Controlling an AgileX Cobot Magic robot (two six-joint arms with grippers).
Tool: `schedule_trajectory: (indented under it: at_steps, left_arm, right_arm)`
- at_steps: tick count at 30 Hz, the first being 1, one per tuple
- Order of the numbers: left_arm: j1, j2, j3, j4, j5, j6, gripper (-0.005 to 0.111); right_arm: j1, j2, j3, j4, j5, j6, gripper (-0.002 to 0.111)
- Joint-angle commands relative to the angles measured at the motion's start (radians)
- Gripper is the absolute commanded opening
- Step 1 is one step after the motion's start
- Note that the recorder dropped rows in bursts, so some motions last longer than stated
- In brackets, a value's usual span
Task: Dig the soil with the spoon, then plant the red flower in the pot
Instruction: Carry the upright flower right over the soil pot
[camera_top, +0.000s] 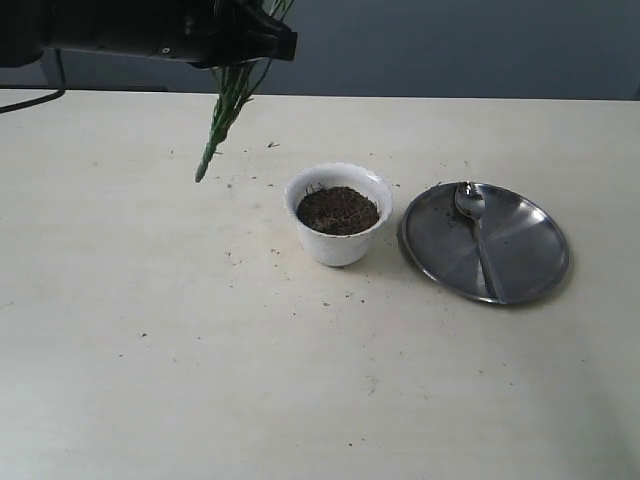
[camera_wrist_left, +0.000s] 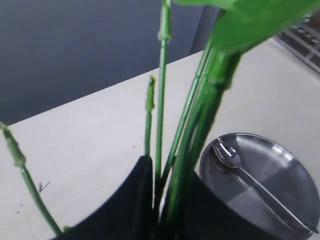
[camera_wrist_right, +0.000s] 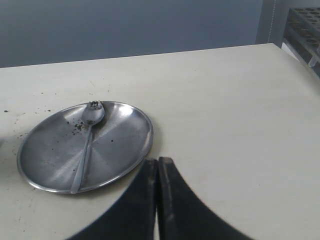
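We take the pot (camera_top: 338, 215) as our landmark: it stands upright on the table (camera_top: 150, 380), and the soil (camera_top: 337, 210) fills it to a little below the scalloped rim. Just beside the pot, on the side away from the left arm, lies the plate (camera_top: 520, 262), close to the pot but not touching it. The spoon (camera_top: 478, 235) rests on the plate, its bowl near the far rim and its handle running toward the near rim. In the right wrist view we see dark crumbs scattered on the plate (camera_wrist_right: 120, 145) around the spoon (camera_wrist_right: 87, 140).

Above the table, behind the pot and off toward the left arm's side, the left gripper (camera_top: 250, 40) holds the flower (camera_top: 228, 105) clear of the surface. The stems hang down at a slant, their tips above the table and well apart from the pot. From the left wrist we see the left gripper (camera_wrist_left: 167, 200) with its fingers (camera_wrist_left: 125, 210) drawn in tight on the flower's (camera_wrist_left: 197, 115) bundled stems, a green leaf at the top edge; the red bloom is out of view. The plate (camera_wrist_left: 280, 165) and spoon (camera_wrist_left: 245, 175) show beyond.

The right gripper (camera_wrist_right: 158, 195) hovers near the plate, its fingers (camera_wrist_right: 145, 200) pressed together with nothing between them. We cannot see it in the exterior view.
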Motion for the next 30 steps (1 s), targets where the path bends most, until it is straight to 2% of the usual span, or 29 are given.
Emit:
schedule_trajectory:
  at_steps: [1,4,7,11,16,22,30]
  left_arm:
    - [0.03,-0.001,0.002,-0.242,0.077,0.236,0.0]
    - [0.076,0.022,0.002,-0.38,0.232,0.337,0.0]
    - [0.105,0.04,0.002,-0.435,0.302,0.421,0.0]
    - [0.111,0.049,0.002,-0.445,0.349,0.508,0.0]
    - [0.111,0.104,-0.017,-0.461,0.474,0.586,0.0]
    - [0.111,0.209,-0.104,-0.461,0.613,0.637,0.0]
    - [0.111,0.303,-0.212,-0.461,0.726,0.666,0.0]
  right_arm:
    - [0.004,-0.004,0.004,-0.003,-0.01,-0.004,0.0]
    - [0.004,-0.004,0.004,0.004,-0.012,-0.004,0.0]
    - [0.004,-0.004,0.004,0.009,-0.012,-0.004,0.0]
    - [0.004,-0.004,0.004,0.009,-0.012,-0.004,0.0]
    - [0.004,-0.004,0.004,0.009,-0.012,-0.004,0.0]
    - [0.004,-0.004,0.004,0.009,-0.012,-0.004,0.0]
    - [0.004,-0.004,0.004,0.009,-0.01,-0.004,0.0]
